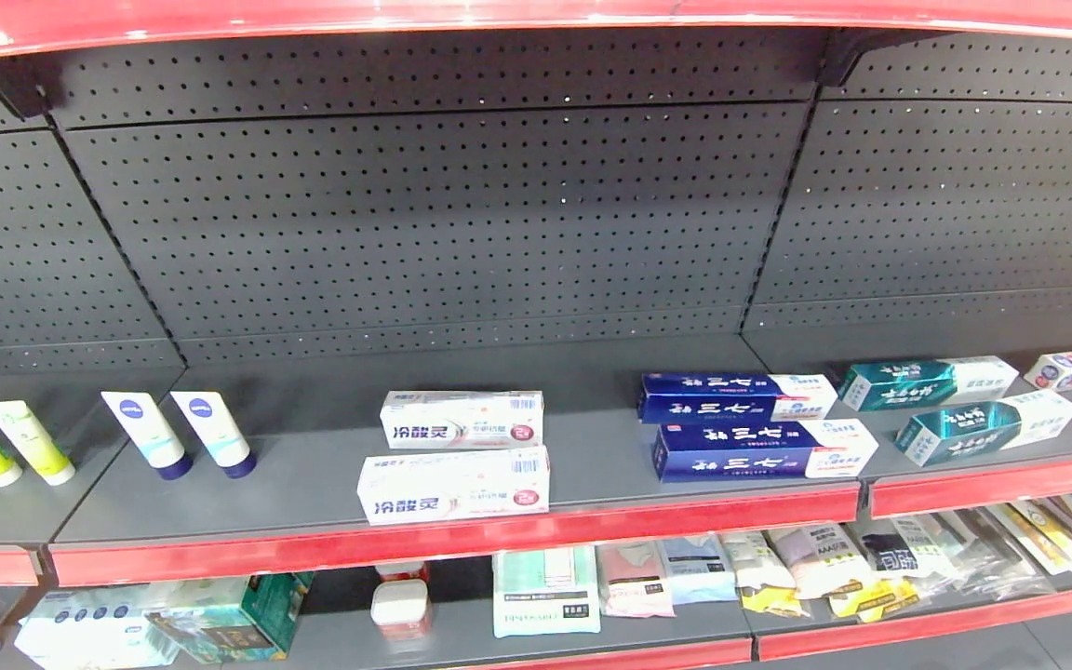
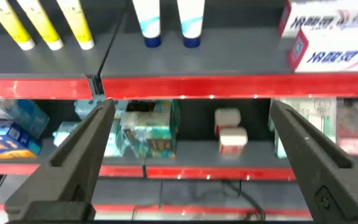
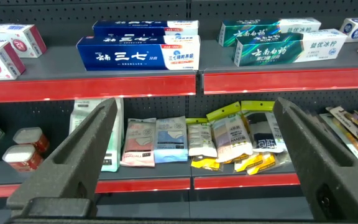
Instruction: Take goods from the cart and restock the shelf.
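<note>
Spread wide and holding nothing, the left fingers (image 2: 73, 162) face the shelf (image 1: 462, 540) just below the tubes (image 1: 210, 433). The right fingers (image 3: 73, 162), equally far apart, face it below the blue boxes (image 1: 759, 449). White boxes (image 1: 454, 484) lie between. With both arms empty, the fetching step seems in hand. Next calls for picking goods from the cart and setting them on bare shelf.
</note>
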Tool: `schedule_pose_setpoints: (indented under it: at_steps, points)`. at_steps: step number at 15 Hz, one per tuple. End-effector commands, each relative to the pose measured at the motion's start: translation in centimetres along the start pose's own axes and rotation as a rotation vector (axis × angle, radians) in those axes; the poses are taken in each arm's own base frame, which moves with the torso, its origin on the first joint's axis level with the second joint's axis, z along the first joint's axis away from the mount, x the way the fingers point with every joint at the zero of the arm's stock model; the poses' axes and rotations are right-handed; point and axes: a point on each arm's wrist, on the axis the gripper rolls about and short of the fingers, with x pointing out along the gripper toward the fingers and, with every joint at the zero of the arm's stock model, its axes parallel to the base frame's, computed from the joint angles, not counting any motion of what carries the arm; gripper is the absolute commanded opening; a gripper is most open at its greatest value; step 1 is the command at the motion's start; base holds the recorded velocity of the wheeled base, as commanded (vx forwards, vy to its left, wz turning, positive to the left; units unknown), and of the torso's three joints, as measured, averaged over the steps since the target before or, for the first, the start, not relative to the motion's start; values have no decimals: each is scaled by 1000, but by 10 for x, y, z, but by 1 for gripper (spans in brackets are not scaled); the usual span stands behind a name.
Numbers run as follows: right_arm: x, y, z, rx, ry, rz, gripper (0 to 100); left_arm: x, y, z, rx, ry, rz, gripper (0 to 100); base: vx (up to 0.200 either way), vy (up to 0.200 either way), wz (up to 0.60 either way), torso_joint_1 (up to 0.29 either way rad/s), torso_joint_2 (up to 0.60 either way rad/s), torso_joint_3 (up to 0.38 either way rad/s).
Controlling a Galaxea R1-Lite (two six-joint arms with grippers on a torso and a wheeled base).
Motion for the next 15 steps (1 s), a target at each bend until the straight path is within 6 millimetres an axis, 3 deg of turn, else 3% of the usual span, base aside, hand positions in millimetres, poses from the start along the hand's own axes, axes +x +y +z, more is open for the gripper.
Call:
schedule_pose_setpoints:
  at_steps: [1, 15]
  points:
    - [0, 0, 0, 0, 0, 1, 100, -2, -1, -13, -1, -47, 2, 100, 0, 0, 0, 0, 0, 0]
    - [0, 0, 0, -2, -1, 4, 100, -4, 2, -17, -1, -117, -186, 100, 0, 0, 0, 0, 0, 0]
